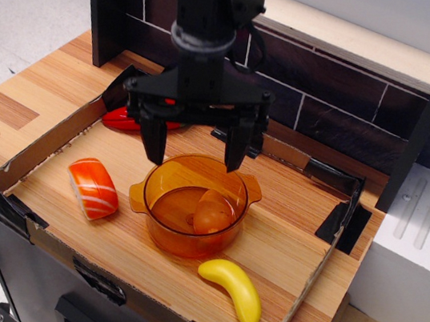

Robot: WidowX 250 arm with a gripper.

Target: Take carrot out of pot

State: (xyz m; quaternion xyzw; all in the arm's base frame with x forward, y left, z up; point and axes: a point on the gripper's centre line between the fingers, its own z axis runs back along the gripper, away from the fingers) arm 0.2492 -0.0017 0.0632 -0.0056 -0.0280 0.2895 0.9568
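The amber translucent pot [157,236] stands in the middle of the cardboard tray, with two small side handles. The plain orange carrot [212,212] lies inside it, toward the right of the pot's floor. My black gripper [193,158] hangs open just above the pot's far rim, its two fingers spread about as wide as the pot, one over the left rim and one over the right. It holds nothing.
A cardboard tray [56,141] with low walls encloses the wooden board. An orange-and-white salmon sushi piece [93,188] lies left of the pot. A yellow banana [234,293] lies in front right. A red chili pepper [122,120] lies at the back left, partly behind the gripper. A dark tiled wall [336,106] runs behind.
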